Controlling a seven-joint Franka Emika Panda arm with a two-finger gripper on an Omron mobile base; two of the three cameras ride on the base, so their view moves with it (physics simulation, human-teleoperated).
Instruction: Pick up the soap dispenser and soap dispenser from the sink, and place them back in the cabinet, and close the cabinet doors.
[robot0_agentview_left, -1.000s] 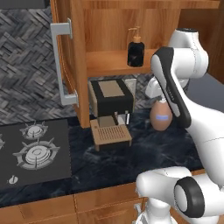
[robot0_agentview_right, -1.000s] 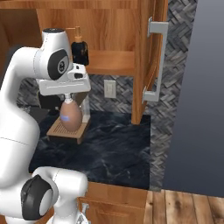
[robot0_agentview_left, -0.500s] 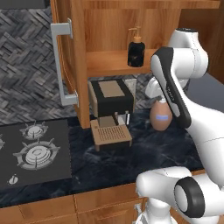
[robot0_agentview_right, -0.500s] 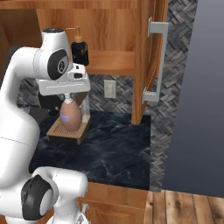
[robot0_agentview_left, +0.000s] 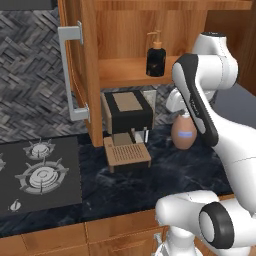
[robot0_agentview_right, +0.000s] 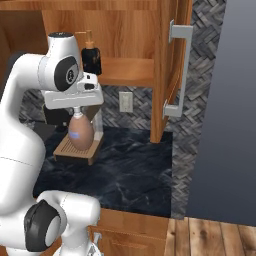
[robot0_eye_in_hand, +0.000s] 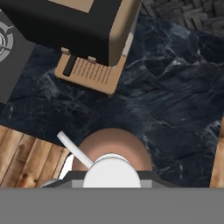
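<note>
Peach soap dispenser (robot0_agentview_left: 183, 134): egg-shaped, white pump, hanging above the dark marble desk (robot0_agentview_left: 150, 180); pale blue label band, no legible writing.
Gripper (robot0_agentview_right: 76, 111): jaws closed on the peach soap dispenser's pump.
Black soap dispenser (robot0_agentview_left: 156, 59): upright on the cabinet (robot0_agentview_left: 125, 30) shelf; unmarked.
Cabinet doors (robot0_agentview_left: 80, 70): open.
Coffee machine (robot0_agentview_left: 127, 114): below the shelf; unbranded.

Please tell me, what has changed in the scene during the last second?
Nothing visibly changed. The pincer still holds the peach-orange soap dispenser above the counter, and the black soap dispenser stays on the cabinet shelf.
</note>
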